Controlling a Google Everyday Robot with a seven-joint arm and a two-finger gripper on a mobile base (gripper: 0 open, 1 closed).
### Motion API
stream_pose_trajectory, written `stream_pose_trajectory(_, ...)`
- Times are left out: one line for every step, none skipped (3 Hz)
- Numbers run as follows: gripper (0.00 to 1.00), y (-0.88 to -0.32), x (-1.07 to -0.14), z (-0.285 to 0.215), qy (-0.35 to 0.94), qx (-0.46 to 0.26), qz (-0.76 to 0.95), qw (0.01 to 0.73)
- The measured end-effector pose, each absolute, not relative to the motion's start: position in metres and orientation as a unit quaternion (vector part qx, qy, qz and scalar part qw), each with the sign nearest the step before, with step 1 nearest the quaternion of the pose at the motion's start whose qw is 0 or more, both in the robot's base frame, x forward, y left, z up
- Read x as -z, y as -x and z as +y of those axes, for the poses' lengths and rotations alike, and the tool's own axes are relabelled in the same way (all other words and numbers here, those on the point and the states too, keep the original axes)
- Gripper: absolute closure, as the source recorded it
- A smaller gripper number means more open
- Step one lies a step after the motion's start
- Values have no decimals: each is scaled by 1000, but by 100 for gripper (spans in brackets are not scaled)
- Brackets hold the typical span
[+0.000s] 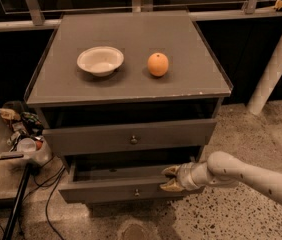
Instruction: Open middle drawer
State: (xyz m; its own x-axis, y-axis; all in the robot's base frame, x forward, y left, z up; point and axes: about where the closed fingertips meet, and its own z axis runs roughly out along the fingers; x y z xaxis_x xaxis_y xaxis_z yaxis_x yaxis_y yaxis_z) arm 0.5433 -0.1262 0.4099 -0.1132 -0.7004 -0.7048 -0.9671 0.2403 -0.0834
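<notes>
The middle drawer (106,190) is the lower grey front with a small round knob (137,192). It stands pulled out, with its dark inside showing behind the front. My gripper (170,178) reaches in from the right at the drawer's top edge, right of the knob. One finger (171,170) is inside the drawer and the other lies on the front face, so the gripper is closed on the front panel.
The drawer above (81,139), with its own knob, is also slightly out. On the cabinet top (131,34) sit a white bowl (100,60) and an orange (158,64). A tray of clutter (18,134) and a stand with cables are at the left. A white post (276,64) stands at the right.
</notes>
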Motion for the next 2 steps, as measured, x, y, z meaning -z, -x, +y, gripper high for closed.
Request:
stream_pose_trajectory(81, -543, -410, -126, 581, -205, 717, 325)
stream_pose_trajectory(58, -543, -410, -126, 581, -205, 717, 325)
